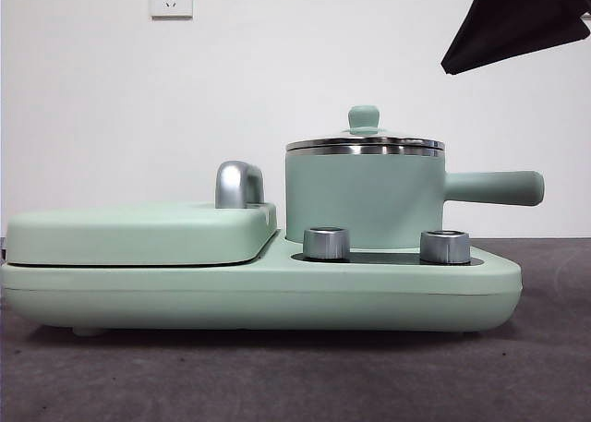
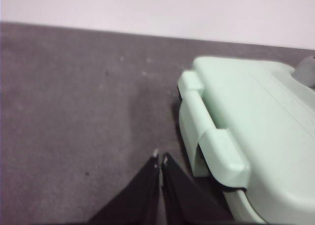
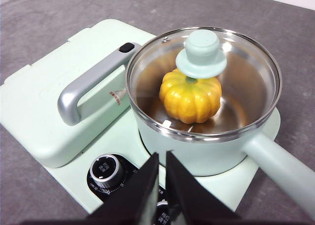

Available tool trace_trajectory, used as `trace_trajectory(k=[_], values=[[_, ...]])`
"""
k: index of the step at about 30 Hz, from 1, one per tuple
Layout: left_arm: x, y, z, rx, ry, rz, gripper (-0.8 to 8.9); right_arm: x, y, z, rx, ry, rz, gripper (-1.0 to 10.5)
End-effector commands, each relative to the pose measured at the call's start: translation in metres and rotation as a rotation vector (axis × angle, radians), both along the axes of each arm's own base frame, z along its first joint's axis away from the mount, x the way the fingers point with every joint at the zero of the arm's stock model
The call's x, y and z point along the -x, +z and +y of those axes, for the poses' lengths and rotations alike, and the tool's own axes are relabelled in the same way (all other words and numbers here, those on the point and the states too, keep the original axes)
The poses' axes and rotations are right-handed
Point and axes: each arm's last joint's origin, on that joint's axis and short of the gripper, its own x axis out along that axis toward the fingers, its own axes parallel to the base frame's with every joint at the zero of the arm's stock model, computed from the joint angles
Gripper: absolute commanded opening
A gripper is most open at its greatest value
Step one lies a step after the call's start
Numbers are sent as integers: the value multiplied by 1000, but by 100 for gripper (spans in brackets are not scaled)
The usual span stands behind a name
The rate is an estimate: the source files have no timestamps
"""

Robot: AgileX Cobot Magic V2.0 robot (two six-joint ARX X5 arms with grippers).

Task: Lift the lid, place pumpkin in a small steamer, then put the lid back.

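The lid [image 3: 204, 82] sits on the small steamer [image 3: 206, 146], pumpkin [image 3: 191, 98] inside, just past the right gripper [image 3: 162, 156], pressed together. The left gripper [image 2: 160, 157], also pressed together, is beside the base unit [image 2: 256, 136].

Grey table [image 1: 554, 367] carries mint-green base unit [image 1: 277, 297].

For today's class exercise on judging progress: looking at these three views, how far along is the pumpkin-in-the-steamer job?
It looks finished. The pumpkin sits inside the small steamer, seen through the glass, and the lid rests back on the pot's rim. Nothing is in hand: the right hand is shut and empty above the knobs, and the left hand is shut, off beside the base unit. No step appears left.
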Motion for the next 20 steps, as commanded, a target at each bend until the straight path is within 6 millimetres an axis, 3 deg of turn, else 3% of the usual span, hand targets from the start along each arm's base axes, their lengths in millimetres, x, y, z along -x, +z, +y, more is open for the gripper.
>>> trace_trajectory(k=[1, 20], values=[[-1, -7, 0, -64, -4, 4, 7, 0, 1, 2, -3, 10, -9, 21], [-1, -6, 1, -73, -1, -11, 7, 0, 1, 2, -2, 10, -10, 21]])
